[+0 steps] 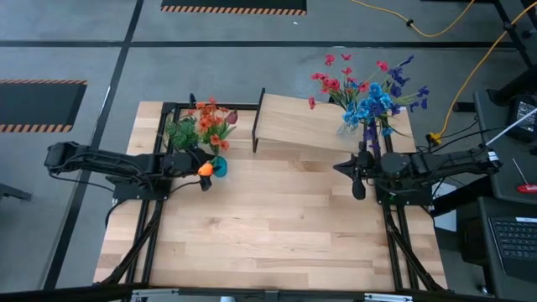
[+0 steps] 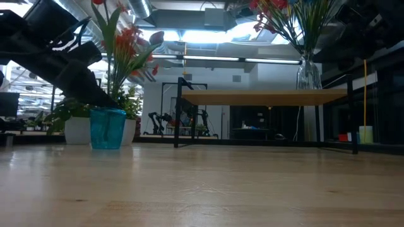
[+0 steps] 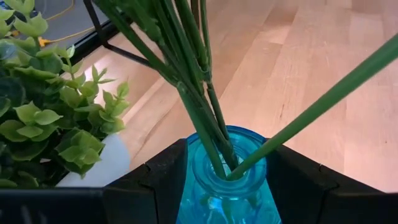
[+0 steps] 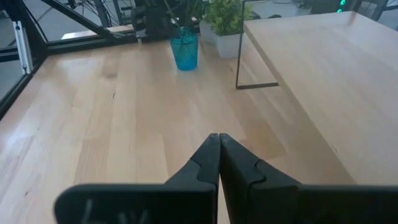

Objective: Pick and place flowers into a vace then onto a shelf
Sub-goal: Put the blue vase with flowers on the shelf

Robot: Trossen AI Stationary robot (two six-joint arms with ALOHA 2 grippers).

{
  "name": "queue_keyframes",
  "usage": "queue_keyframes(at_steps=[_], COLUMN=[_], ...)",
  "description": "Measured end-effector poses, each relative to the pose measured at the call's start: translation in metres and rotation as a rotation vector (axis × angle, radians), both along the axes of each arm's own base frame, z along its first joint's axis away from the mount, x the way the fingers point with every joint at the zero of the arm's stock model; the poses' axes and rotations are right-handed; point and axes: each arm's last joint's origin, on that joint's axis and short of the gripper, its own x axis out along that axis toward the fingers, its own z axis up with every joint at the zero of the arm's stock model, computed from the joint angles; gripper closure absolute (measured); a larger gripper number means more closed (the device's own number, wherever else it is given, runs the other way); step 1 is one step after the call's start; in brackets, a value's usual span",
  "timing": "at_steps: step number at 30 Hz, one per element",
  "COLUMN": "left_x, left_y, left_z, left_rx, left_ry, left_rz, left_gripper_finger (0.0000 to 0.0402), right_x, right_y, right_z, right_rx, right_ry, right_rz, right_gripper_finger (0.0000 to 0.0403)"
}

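Blue vase (image 3: 224, 180) sits between the left pincer (image 3: 227, 186) fingers — spread wide.
Flowers (image 1: 214, 117) poke out of it; right pincer (image 4: 219, 146) pressed together over the surface (image 1: 277, 226).

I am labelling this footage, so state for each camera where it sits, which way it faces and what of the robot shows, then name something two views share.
High: overhead, facing down; both arms, left gripper around the blue vase, shut right gripper.
Low: tabletop level, facing the shelf; left arm above the vase.
Left wrist: between its open fingers, onto the vase mouth and flowers.
Right wrist: past shut fingers, across the table.
Shared: all four show the blue vase.
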Motion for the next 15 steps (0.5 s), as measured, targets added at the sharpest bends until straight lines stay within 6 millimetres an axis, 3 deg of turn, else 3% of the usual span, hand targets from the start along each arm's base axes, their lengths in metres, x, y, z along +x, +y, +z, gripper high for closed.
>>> queue_keyframes(at_steps=[4,9,15], left_x=[0.0016,0.0023,0.0026], left_y=[0.0002,0.0003,0.0002], left_z=[-0.0017,-0.0023,-0.0021], left_rx=[0.0,-0.006,-0.009], left_ry=[0.015,0.018,0.008], left_rz=[0.004,0.008,0.009], left_gripper_finger=[0.0211,0.0253,0.0253], right_x=[0.0013,0.0022,0.0022], right_y=[0.0002,0.0004,0.0004], right_z=[-0.0003,0.0007,0.0007], right_rx=[-0.001,-0.001,-0.001], right_ry=[0.003,-0.009,-0.009], right_rz=[0.0,0.001,0.001], right_gripper_finger=[0.0389,0.0389,0.0389])
